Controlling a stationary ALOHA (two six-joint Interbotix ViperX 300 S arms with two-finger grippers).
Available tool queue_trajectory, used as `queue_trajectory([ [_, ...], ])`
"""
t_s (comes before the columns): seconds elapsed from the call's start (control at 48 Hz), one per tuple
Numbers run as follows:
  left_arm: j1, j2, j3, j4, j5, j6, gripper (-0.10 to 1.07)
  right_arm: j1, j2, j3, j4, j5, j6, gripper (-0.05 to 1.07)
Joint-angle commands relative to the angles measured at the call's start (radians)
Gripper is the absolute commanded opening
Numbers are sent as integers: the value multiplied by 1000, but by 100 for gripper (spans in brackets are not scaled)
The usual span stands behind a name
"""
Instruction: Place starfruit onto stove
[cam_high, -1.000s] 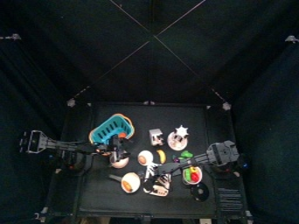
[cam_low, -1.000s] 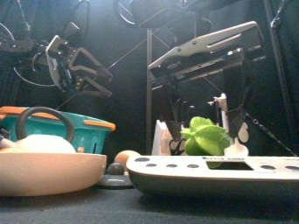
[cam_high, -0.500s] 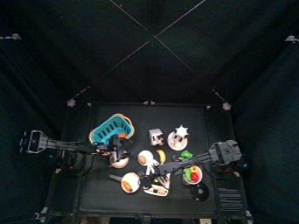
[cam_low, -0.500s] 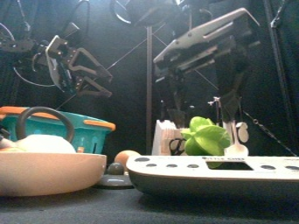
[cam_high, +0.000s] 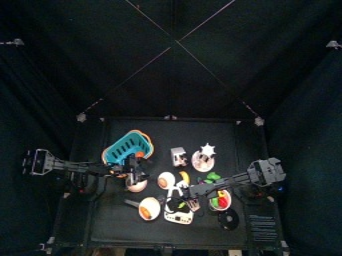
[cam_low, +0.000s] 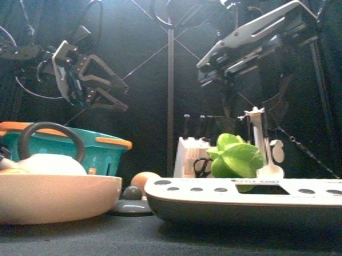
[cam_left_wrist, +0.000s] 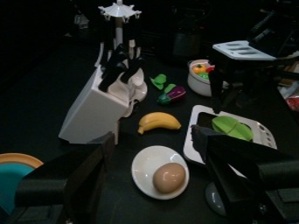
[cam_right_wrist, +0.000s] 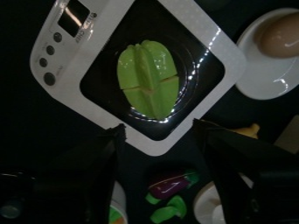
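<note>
Black table (cam_high: 100, 215), starfruit (cam_right_wrist: 149, 77) on stove (cam_right_wrist: 70, 52)

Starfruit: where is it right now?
The starfruit lies on the stove's dark middle panel, at the table's front middle in the top view, directly below the open right gripper, with the egg plate beside the stove.

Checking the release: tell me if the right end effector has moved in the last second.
Yes. In the front view the right end effector has risen and drifted right, away from the starfruit resting on the stove.
</note>
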Motion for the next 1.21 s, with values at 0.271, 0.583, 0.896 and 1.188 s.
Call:
queue_trajectory([
  [0.271, 0, -5, -8, -12, -5, 0, 102, 37, -175, 173, 46, -238, 308, 30],
  [0.583, 0, -5, -8, -12, -5, 0, 102, 66, -202, 359, 32, -653, 555, 14],
  [0.896, 2, -6, -8, -12, -5, 2, 102, 86, -187, 399, 12, -681, 591, 14],
  [1.188, 3, -6, -8, -12, -5, 0, 102, 81, -127, 393, -2, -680, 591, 14],
])
